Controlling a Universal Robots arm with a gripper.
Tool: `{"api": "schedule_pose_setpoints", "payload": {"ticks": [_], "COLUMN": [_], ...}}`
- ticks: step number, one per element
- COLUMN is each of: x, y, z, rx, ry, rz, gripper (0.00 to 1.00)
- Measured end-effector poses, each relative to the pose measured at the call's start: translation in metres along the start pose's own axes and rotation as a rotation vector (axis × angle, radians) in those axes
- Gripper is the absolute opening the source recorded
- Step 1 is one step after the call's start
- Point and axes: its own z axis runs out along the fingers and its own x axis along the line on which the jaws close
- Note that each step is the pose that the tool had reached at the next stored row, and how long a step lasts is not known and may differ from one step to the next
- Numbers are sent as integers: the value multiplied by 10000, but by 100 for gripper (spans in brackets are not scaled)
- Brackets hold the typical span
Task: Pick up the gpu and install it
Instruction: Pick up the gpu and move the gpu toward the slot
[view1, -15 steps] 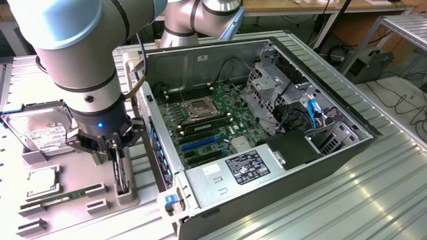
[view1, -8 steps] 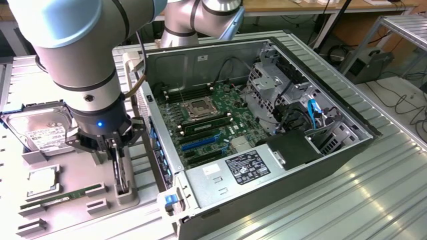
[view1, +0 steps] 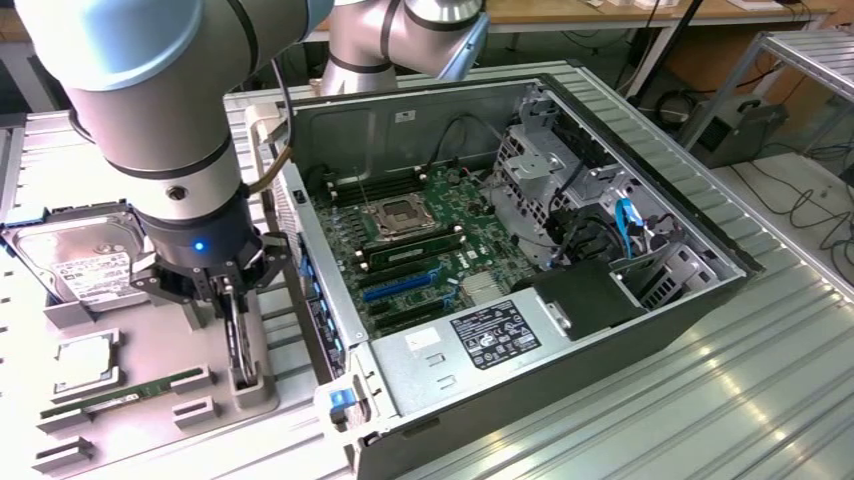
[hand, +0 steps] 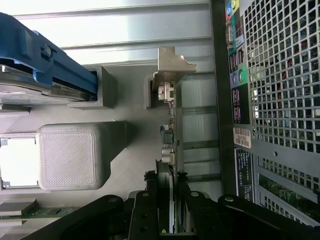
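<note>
straddling the upper edge of the gpu (hand: 170, 150), the gripper (hand: 167, 182) has its jaws drawn partway in. the black fingers (hand: 151, 200) lie one against each face of the card and appear to clamp it. the gpu stands on edge in a slot of the grey holder tray (view1: 160, 335), its silvery end bracket (hand: 170, 67) at the end away from the fingers. on the same tray lie a ram stick (view1: 120, 395), a processor chip (view1: 83, 362) and a hard drive (view1: 87, 265), all apart from the card. just beside the tray, toward the exterior view's right, the open computer case (view1: 400, 120) lies on its side on the ribbed metal table (view1: 747, 400), with the green motherboard (view1: 427, 235) exposed.
</note>
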Motion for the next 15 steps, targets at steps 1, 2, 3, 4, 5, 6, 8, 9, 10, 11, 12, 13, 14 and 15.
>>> {"api": "schedule_pose_setpoints", "payload": {"ticks": [1,2,3,4,5,6,8,9,10,11,12,13,14,15], "x": [0,0,-1,-1,-1,-1,-1,-1,-1,-1,-1,-1,-1,-1], "y": [0,0,1,1,1,1,1,2,2,2,2,2,2,2], "z": [-7,-12,-16,-19,-22,-26,-31,-34,-36,-38,-39,-41,-42,-52], "rx": [1,1,-1,-1,-1,1,0,0,0,0,-1,0,0,0], "ry": [1,1,-1,-1,-1,0,-1,0,0,0,-1,-1,0,0], "rz": [0,0,0,0,0,0,0,0,0,0,0,0,0,0], "gripper": [26,26,26,26,26,26,26,26,26,26,26,26,26,26]}}
